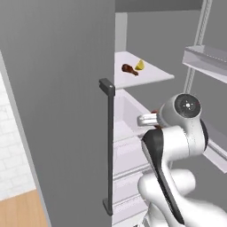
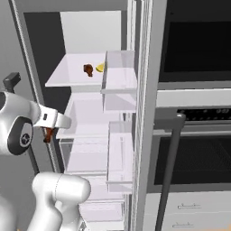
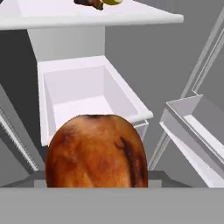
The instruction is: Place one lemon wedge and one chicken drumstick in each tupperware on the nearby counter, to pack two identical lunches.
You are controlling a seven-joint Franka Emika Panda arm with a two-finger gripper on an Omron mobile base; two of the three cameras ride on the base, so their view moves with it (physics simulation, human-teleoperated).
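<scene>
**Arm held in front of the open fridge, drumstick at the end effector**

The white arm stretches forward, wrist level, toward the open fridge's drawer [image 3: 87,94]. In the hand view a chicken drumstick [image 3: 96,151] bulks right at the end effector [image 2: 48,134]; it seems gripped, though the fingers are hidden. On the white shelf [image 1: 153,76] above lie a second drumstick [image 1: 129,69] and a lemon wedge [image 1: 140,65], just beside each other. Door bins [image 2: 119,76] hang to the right, beside an oven [image 2: 194,149].

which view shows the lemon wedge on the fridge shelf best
The left base view: the lemon wedge lies in plain sight on the shelf beside a chicken drumstick. The right base view shows it smaller; the hand view cuts it off at the top edge.
</scene>
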